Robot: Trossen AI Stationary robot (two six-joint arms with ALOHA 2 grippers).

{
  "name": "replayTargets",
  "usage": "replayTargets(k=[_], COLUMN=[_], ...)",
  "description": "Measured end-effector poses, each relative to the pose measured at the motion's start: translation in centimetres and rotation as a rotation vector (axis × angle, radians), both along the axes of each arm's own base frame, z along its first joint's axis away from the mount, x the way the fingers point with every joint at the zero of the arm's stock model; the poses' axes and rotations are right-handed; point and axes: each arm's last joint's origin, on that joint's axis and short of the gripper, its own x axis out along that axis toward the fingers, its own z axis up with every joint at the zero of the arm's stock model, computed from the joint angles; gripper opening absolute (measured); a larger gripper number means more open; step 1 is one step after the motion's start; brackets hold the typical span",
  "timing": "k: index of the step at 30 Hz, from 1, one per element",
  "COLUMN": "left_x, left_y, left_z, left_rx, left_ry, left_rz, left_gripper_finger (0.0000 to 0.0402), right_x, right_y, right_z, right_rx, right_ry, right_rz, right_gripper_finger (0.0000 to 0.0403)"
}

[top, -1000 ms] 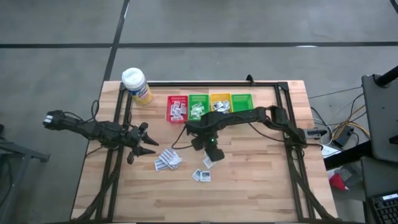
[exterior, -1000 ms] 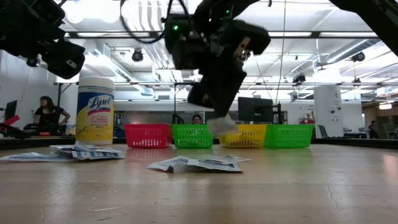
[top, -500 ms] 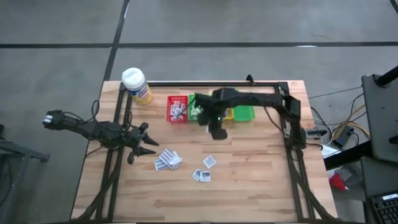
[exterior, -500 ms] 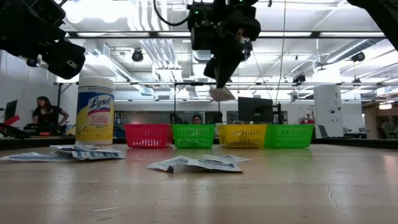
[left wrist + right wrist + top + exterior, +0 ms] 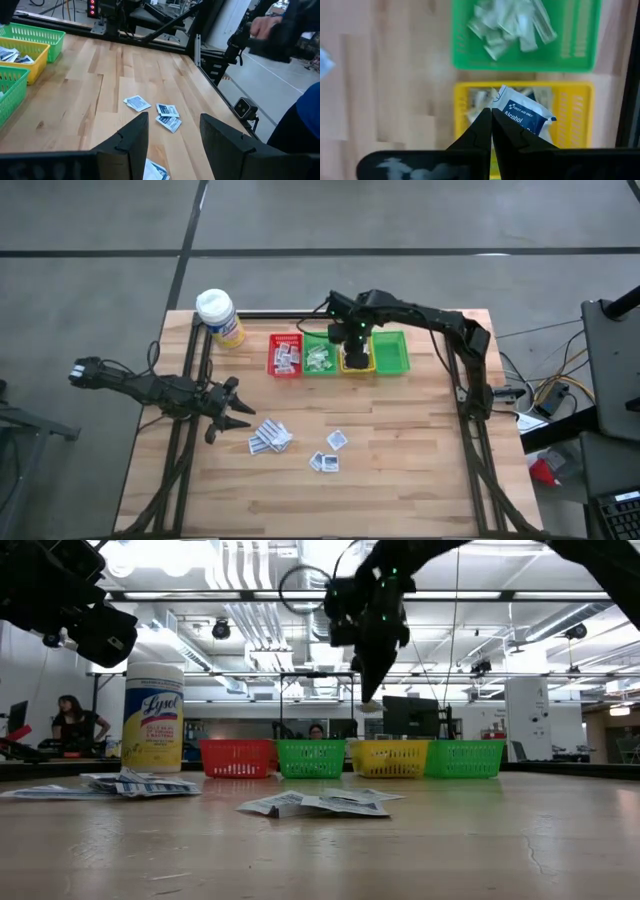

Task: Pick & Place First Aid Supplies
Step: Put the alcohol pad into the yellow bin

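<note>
My right gripper (image 5: 355, 360) hangs above the yellow bin (image 5: 572, 90) at the table's far edge, shut on a white sachet with blue print (image 5: 522, 114). In the low view the right gripper (image 5: 370, 690) stands high above the row of bins. My left gripper (image 5: 235, 412) waits open over the table's left part, with nothing between its fingers (image 5: 172, 132). Loose sachets lie flat on the wood: a small pile (image 5: 270, 437) and a few more (image 5: 337, 440) (image 5: 324, 462) near the middle. My right gripper pinches the sachet between its two fingers at one edge (image 5: 499, 107). The fingers come from above, pointing down. The rest of the sachet sticks out to one side of the fingertips. It is lifted clear, over the yellow bin.
A red bin (image 5: 285, 353), a green bin (image 5: 319, 352) and a second green bin (image 5: 390, 350) flank the yellow one; red and first green hold sachets. A white-capped yellow bottle (image 5: 218, 317) stands at the far left corner. Bare wood lies toward the near edge.
My right gripper has risen from the table's middle and swung toward the far edge with the sachet. It has turned on the way and now points down over the yellow bin. The loose sachets have stayed where they were.
</note>
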Motion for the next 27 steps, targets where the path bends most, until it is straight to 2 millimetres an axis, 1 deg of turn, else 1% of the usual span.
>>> replayTargets(k=[4,9,14,22,27], left_x=[0.0,0.0,0.0,0.0,0.0], left_y=[0.0,0.0,0.0,0.0,0.0], left_z=[0.0,0.1,0.1,0.1,0.1], left_rx=[-0.002,-0.005,-0.006,-0.008,-0.008], left_ry=[-0.001,-0.005,-0.008,-0.009,-0.009], left_rz=[0.0,0.001,0.001,0.001,0.001], left_gripper_finger=[0.0172,0.0172,0.0172,0.0172,0.0172], right_x=[-0.2,-0.4,-0.7,-0.5,-0.5], right_y=[-1.8,-3.5,-4.7,-5.1,-5.1], right_z=[-1.7,-3.6,-4.8,-5.8,-5.9], right_rx=[0.013,0.044,0.099,0.109,0.111], right_ry=[0.04,0.081,0.087,0.105,0.106], right_rz=[-0.014,-0.051,-0.079,-0.071,-0.079], right_gripper_finger=[0.0008,0.0008,0.0008,0.0008,0.0009])
